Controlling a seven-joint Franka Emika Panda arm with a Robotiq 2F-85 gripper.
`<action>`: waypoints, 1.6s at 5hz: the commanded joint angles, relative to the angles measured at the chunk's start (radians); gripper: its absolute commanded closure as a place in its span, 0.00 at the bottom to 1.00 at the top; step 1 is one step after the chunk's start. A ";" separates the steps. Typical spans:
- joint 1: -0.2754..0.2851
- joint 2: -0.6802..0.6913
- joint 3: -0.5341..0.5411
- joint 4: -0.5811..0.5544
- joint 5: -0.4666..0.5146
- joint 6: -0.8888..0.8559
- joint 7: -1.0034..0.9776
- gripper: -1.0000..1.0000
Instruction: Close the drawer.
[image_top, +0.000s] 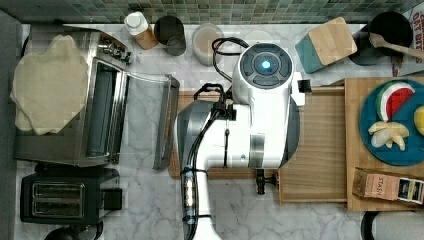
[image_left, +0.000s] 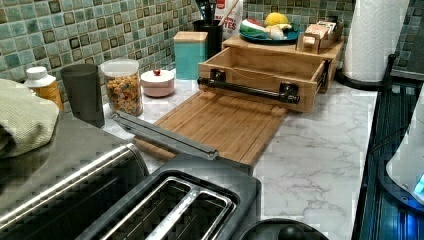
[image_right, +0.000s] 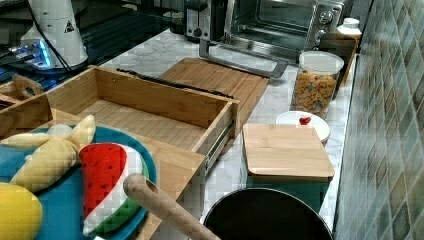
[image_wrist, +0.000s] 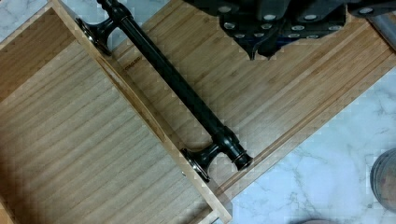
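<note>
Your drawer (image_left: 260, 70) is pulled far out of the wooden box (image_left: 280, 47), so its front hangs over the cutting board (image_left: 215, 125) that lies on the marble counter (image_left: 315, 150). Your arm (image_top: 245, 125) hangs over the board, just in front of the drawer, likely so it can push the front back in. In the wrist view the gripper (image_wrist: 261, 49) sits above the board, near the black handle (image_wrist: 175, 88) but not touching it. The fingertips look close together and hold nothing, but you cannot tell for sure how wide they are. The drawer is light wood with thin walls and a flat, stripy bottom, and there is nothing in it. The long dark bar handle sits on two little posts on its front. A metal slide (image_right: 220, 140) shows on its side
</note>
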 joint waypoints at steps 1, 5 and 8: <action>0.000 0.000 0.000 -0.009 -0.008 0.000 0.000 1.00; 0.023 -0.103 0.041 -0.374 -0.018 0.305 -0.499 1.00; -0.001 0.050 0.016 -0.514 -0.081 0.630 -0.548 1.00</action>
